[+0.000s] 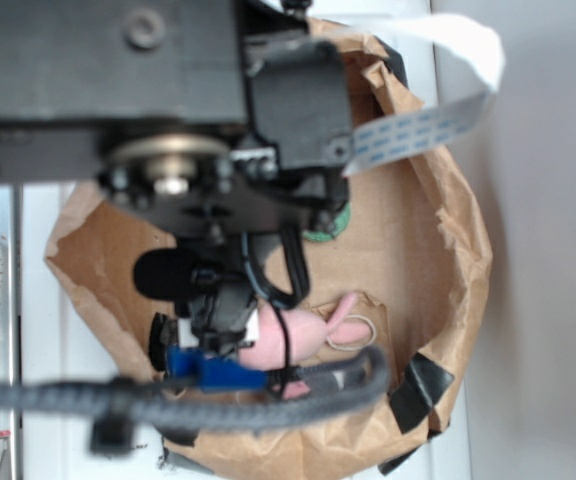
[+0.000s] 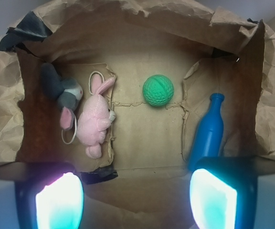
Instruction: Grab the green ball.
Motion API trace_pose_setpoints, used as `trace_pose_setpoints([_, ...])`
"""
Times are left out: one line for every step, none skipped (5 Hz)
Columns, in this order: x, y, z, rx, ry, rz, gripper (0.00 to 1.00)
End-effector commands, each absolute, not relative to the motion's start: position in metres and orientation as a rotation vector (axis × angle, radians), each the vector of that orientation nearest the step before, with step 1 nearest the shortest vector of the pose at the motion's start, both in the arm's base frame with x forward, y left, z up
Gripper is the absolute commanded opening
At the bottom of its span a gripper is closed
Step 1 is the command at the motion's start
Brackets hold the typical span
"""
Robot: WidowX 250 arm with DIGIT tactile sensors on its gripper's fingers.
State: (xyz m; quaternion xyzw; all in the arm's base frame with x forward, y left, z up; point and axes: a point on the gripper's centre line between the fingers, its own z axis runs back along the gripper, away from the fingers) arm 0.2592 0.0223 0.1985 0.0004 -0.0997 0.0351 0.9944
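The gripper point(image 2: 135, 200) hangs above the floor of a brown paper bag point(image 2: 147, 28), its two fingers point(image 2: 58, 200) wide apart and empty; nothing lies between them. Both pads show at the bottom edge of the wrist view, glowing pale.

Step in hand, as judged: the approach. The green ball point(image 2: 158, 90) rests ahead of the fingers, on the bag floor, slightly to the right of the line midway between them and well short of contact. A sound grasp would call for moving forward and a little right until the ball sits centred between the pads, then lowering and closing evenly, since a round ball may roll if one pad arrives first.

The ball is mint green, round, with a dimpled surface. It lies free, apart from its neighbours: a pink plush rabbit point(image 2: 95, 119) and a grey plush toy point(image 2: 61, 90) on the left, a blue bottle point(image 2: 209, 131) on the right near the bag wall.

In the exterior view the arm hides most of the ball.
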Motion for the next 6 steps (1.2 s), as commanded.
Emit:
trace_pose_setpoints([0.274,0.034,0.182,0.048,-0.233,0.096,1.00])
trace_pose_setpoints([0.283,0.035,0.156,0.107,-0.234,0.115,1.00])
trace_pose_setpoints([0.296,0.032,0.132,0.165,-0.232,0.111,1.00])
trace_pose_setpoints([0.313,0.034,0.111,0.223,-0.267,0.173,1.00])
trace_pose_setpoints([0.327,0.037,0.102,0.172,-0.286,0.163,1.00])
trace_pose_setpoints([0.336,0.040,0.099,0.123,-0.293,0.166,1.00])
